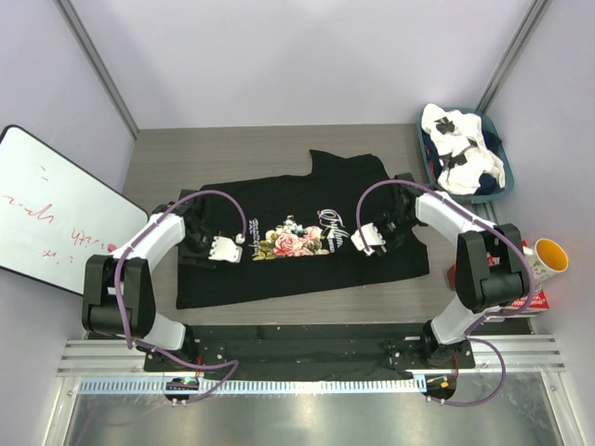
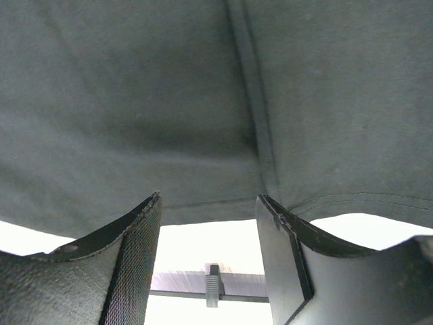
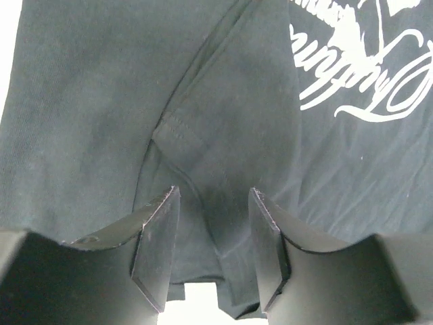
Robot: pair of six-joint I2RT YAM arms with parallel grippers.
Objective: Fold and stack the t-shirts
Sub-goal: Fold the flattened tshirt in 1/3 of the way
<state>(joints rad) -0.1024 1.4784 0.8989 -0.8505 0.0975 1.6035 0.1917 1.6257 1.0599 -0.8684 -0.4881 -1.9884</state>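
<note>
The two dark fingers point(image 2: 135, 257) of the left end effector point(image 2: 208, 198) are filling the bottom of the left wrist view. They are standing spread apart with nothing between them, and bright light is showing through the gap. Just beyond their tips the hemmed edge of the black t-shirt point(image 2: 135, 101) is stretching across the view, with a stitched seam running down it towards the right-hand finger.

The right end effector point(image 3: 214, 191) is likewise standing spread, its fingers point(image 3: 155, 250) pointing at the same shirt. A folded ridge of black cloth is lying behind the gap between them. I cannot tell whether the tips are touching it, but they are not pinching it. White script point(image 3: 365, 68) is showing on the cloth at the upper right of that view.

From above, the black t-shirt is lying spread flat in the middle of the grey worktop point(image 1: 186, 153), its rose print point(image 1: 293, 242) and script facing up and one sleeve sticking out along the far edge. The left end effector is hovering over the shirt's left part, and the right end effector is hovering over its right part beside the script.

The white t-shirt with black patches point(image 1: 460, 149) is lying crumpled in a blue tray point(image 1: 488, 192) at the far right corner, well apart from the black shirt. A whiteboard point(image 1: 46, 209) is leaning at the left, and a cup with a yellow inside point(image 1: 548, 255) is sitting at the right edge.
</note>
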